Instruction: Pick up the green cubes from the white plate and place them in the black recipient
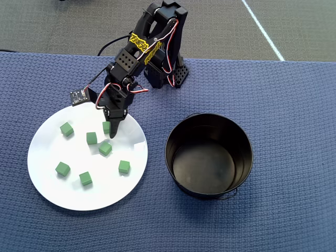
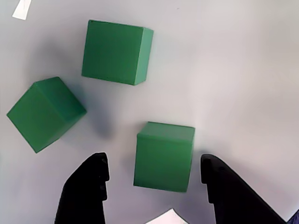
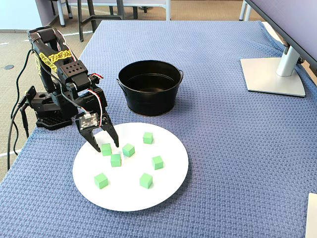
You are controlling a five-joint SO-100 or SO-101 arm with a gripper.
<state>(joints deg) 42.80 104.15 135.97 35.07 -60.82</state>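
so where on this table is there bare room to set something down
Bare blue woven cloth lies open between the round white plate, the black metal pot and the grey monitor stand. It is crowded on the plate, with seven small green cubes and the open tool straddling one.

From my remote station, a blue woven cloth [image 3: 223, 148] covered the table; a monitor stand [image 3: 275, 74] stood far right, chair legs [image 3: 99, 15] beyond.

Only illegible dark lettering on the yellow bands [image 1: 143, 43] around the arm.
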